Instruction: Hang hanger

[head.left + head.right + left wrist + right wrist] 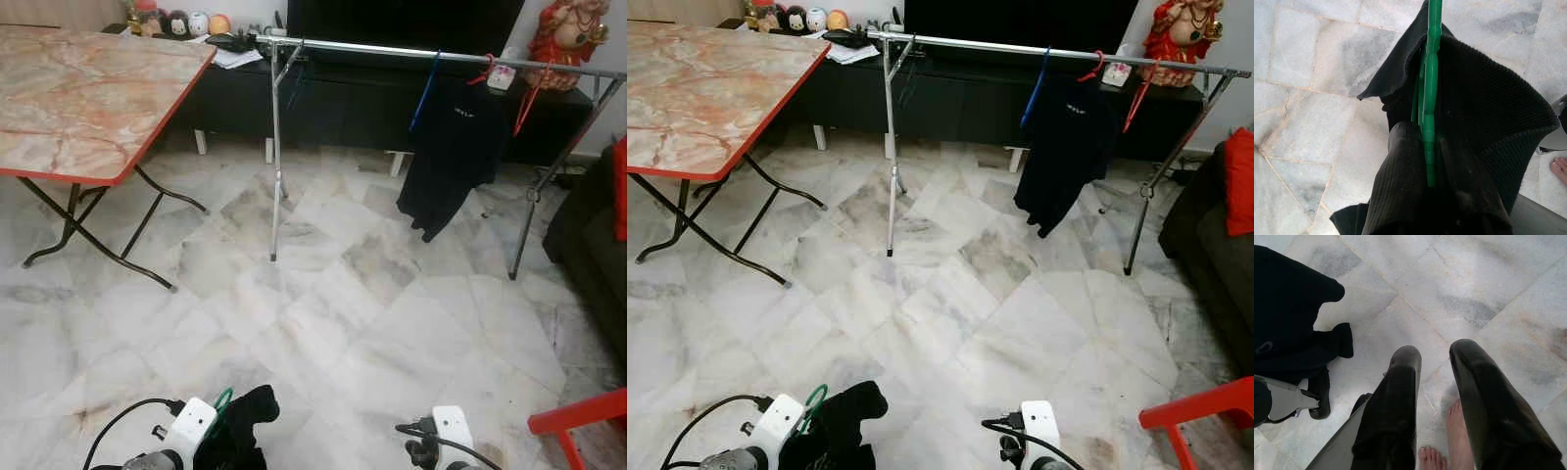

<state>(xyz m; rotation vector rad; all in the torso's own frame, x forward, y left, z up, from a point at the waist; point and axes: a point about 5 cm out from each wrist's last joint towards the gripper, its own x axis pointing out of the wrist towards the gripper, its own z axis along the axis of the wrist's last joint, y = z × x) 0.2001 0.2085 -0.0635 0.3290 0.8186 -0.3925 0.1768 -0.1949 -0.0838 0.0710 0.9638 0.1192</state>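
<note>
My left gripper (1432,147) is shut on a green hanger (1430,73) that carries a black garment (1484,98). Down at the bottom of the left eye view the same garment (245,426) and a bit of the green hanger (223,399) hang by my left wrist (186,431). Across the room stands a silver clothes rail (392,49) on thin legs, with a black shirt (451,147) on a red hanger and a blue hanger beside it. My right gripper (1435,360) is open over bare floor, holding nothing.
A folding marble-top table (78,88) with a red edge stands at the left. A dark TV cabinet (372,98) runs behind the rail. A dark sofa (598,235) and a red chair (578,416) are at the right. A person's bare foot (1457,431) is near my right gripper.
</note>
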